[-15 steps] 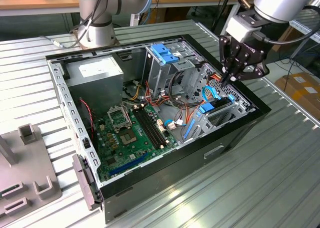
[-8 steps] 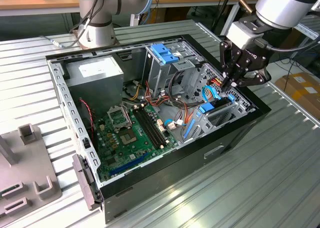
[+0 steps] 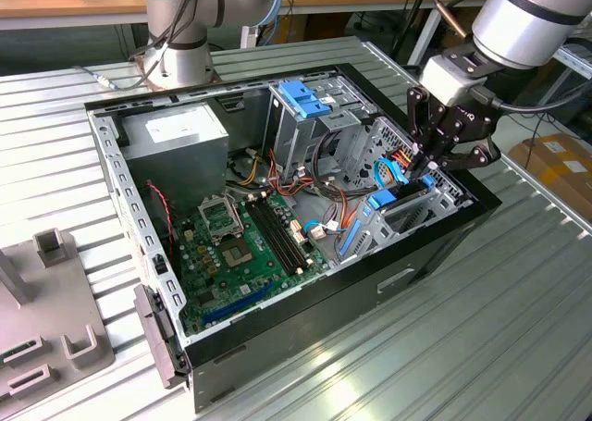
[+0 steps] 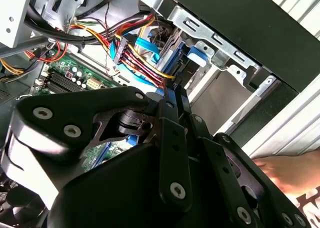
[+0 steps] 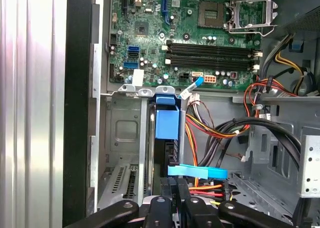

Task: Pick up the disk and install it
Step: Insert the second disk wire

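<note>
We see the gripper low over the drive bay at the corner of the open computer case, on the exterior view's right. Its fingers are drawn tight together, and in the first wrist view they pinch the top edge of the disk. The disk stands on its edge inside the metal bay, with its light-blue rail turned up toward the camera. In the exterior view the blue of the rail shows just under the claw, between the bay walls.

We judge that the picking part is already done and the installing step is in hand: the disk is partly down in its slot but the claw has not let it go. A flat blue data cable crosses just beside the fingers, and a bundle of coloured power wires hangs near. To seat the disk fully, we think, calls for a straight push along the slot, keeping the rails in the guides and the cables out of the way.

The motherboard lies well apart from the bay.
</note>
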